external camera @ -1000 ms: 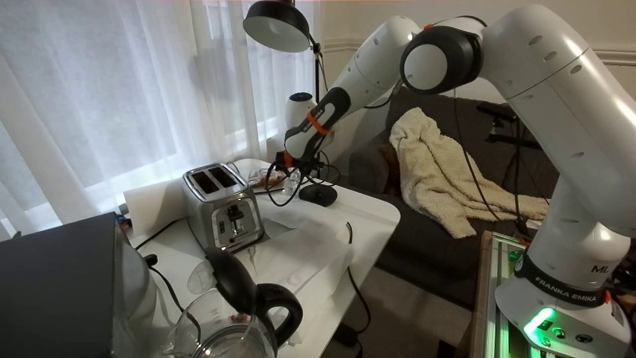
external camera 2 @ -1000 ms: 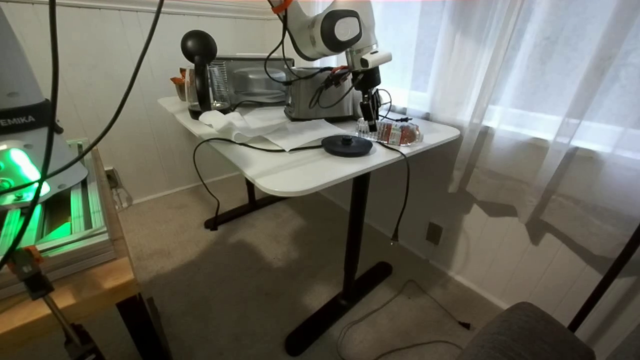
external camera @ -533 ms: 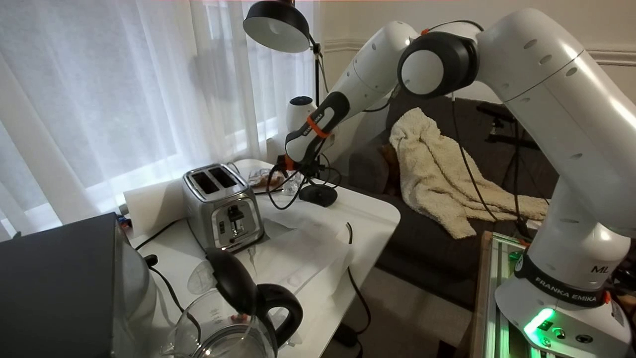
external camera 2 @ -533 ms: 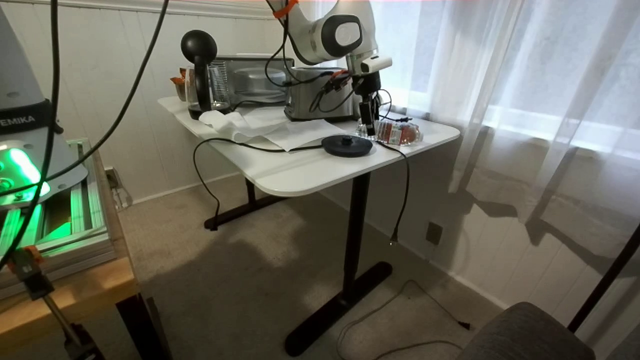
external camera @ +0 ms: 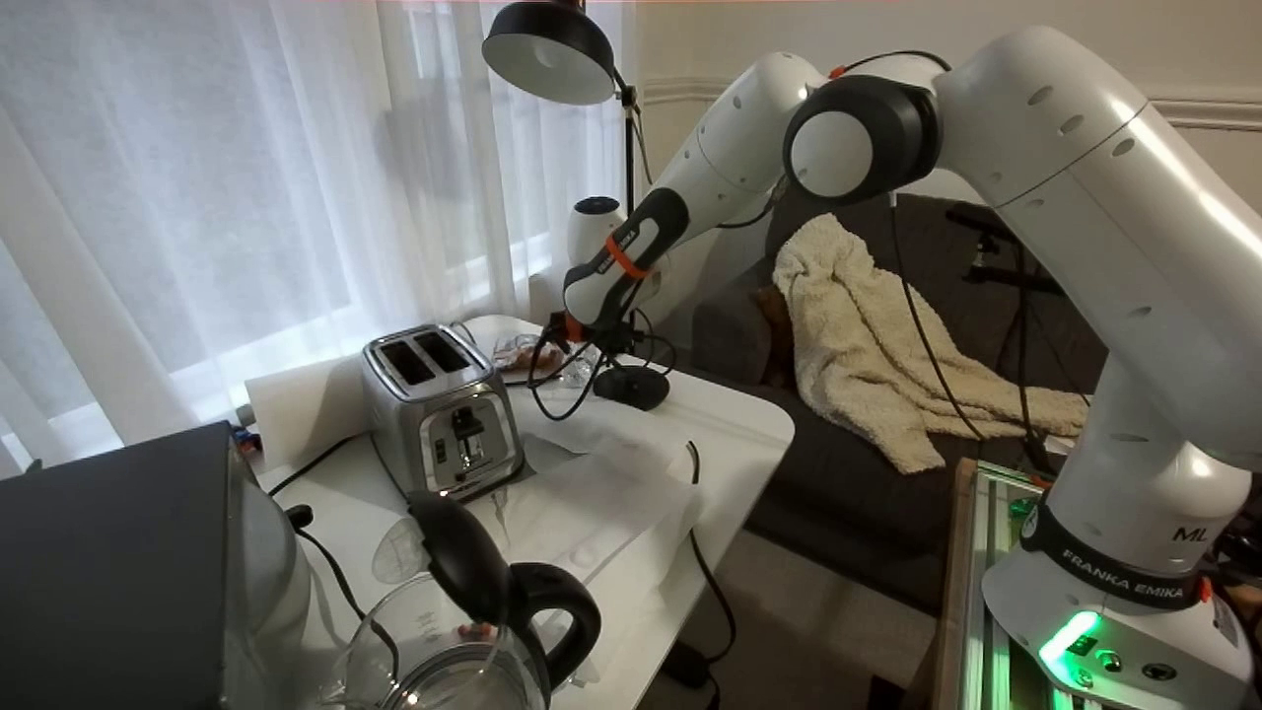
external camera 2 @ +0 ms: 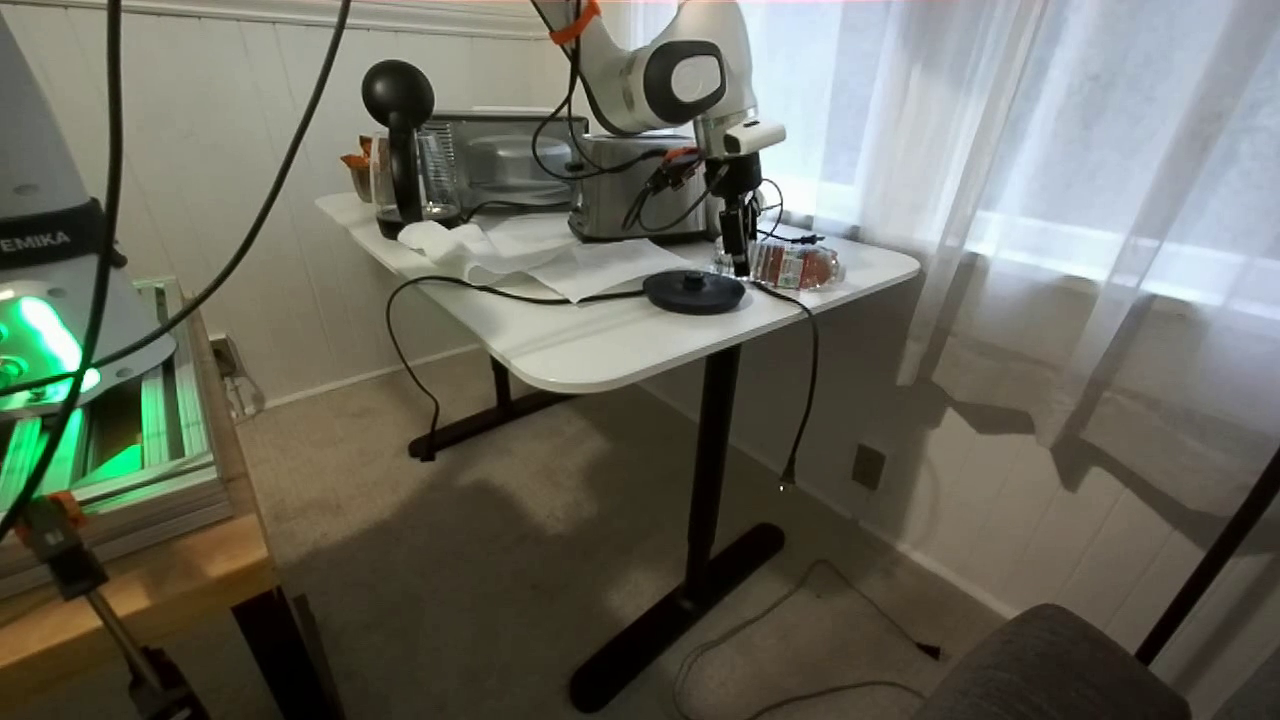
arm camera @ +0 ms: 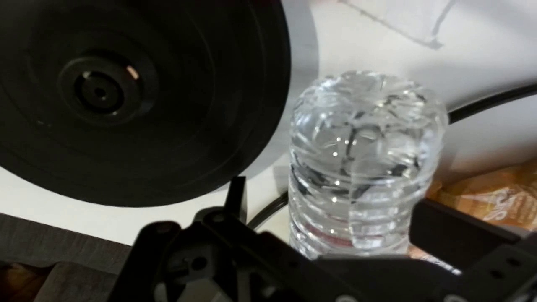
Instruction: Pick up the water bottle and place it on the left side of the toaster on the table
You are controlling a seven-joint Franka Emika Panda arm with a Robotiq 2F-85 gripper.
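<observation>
Only the wrist view clearly shows the end effector (arm camera: 331,191) spread to either side of the water bottle (arm camera: 365,159) on the worktop (external camera 2: 600,345), while both exterior views include the toaster (external camera: 444,419).

The arm (external camera: 1104,197) I run remotely is glossy white, with dark joint rings (external camera: 895,128), an orange strap (external camera: 627,257), looped black cables (external camera: 559,418), a FRANKA EMIKA collar (external camera: 1119,582), green base light (external camera: 1070,634) and black gripper (arm camera: 330,201).
</observation>
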